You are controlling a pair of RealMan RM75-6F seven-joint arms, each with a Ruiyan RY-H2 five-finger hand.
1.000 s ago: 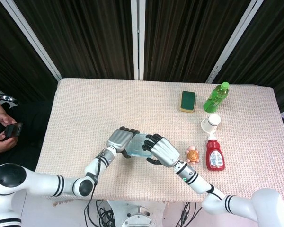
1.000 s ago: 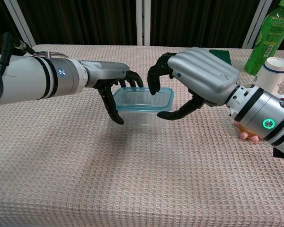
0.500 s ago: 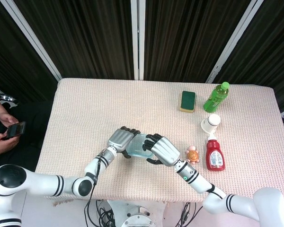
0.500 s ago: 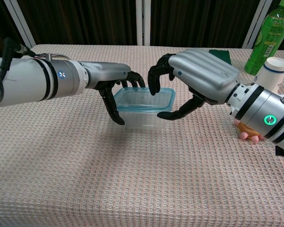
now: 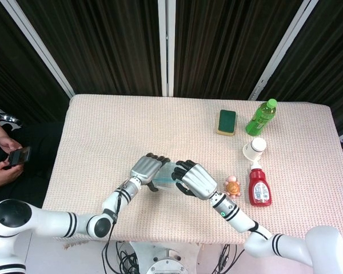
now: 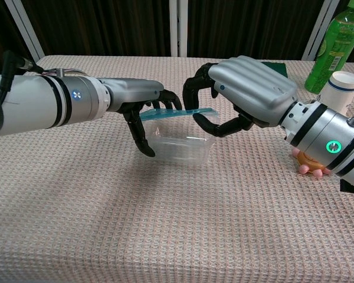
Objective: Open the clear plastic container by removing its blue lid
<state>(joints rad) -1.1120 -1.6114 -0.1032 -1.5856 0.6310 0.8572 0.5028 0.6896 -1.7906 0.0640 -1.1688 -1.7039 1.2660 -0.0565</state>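
The clear plastic container [image 6: 182,147] stands on the table near the front middle. Its blue lid [image 6: 176,113] is raised off the rim and is tilted, with its front edge up. My right hand [image 6: 243,89] pinches the lid's right end, fingers curled over it and thumb underneath. My left hand [image 6: 143,106] grips the container's left side, thumb down its front wall and fingers behind. In the head view both hands, left hand [image 5: 146,168] and right hand [image 5: 194,180], cover most of the container, and only a strip of the lid [image 5: 166,174] shows between them.
On the right side stand a green bottle [image 5: 261,116], a green sponge [image 5: 227,122], a white paper cup [image 5: 255,148], a red ketchup bottle [image 5: 259,186] and a small turtle toy [image 5: 232,186]. A person with a phone [image 5: 16,156] sits beyond the table's left edge.
The lid has come off the container: my right hand closed on its right end and raised it. My left hand has stayed on the container's left side.
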